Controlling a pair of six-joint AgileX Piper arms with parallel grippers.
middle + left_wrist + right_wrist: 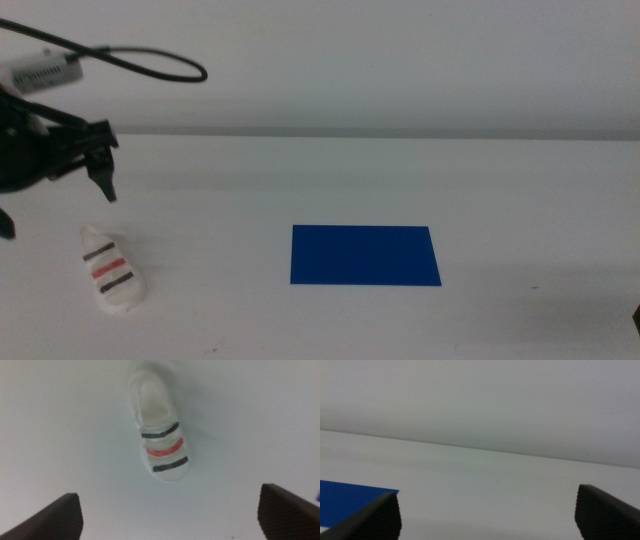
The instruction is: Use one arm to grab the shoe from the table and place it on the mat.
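1. On the left side of the white tabletop (400, 180) we see the shoe (112, 268), a small white sandal lying flat with its straps facing up, apart from everything else.
2. Its sole is thick, smooth and rounded at both ends. Three narrow straps cross it: two dark ones with a red one between them. We find no brand mark or writing on it.
3. From the left wrist camera the shoe (160, 425) shows a hollowed white footbed, and it lies on bare tabletop ahead of the jaws, touched by neither.
4. Above the shoe and slightly behind it, the left gripper (100, 160) hangs in the air on the dark arm (25, 155). Its black jaws are spread wide, with nothing between them. In the wrist view the jaw pads look finely ribbed.
5. A black cable (150, 60) loops above the arm, beside a white tag whose print is too blurred for us to read.
6. Near the middle of the tabletop lies the mat (365, 255), a flat, thin, bright blue rectangle with sharp corners, well apart from the shoe and with nothing on it.
7. The right gripper (487, 525) waits at the right side of the tabletop, its jaws parted wide and holding nothing; a corner of the mat (350, 500) shows in its wrist view.
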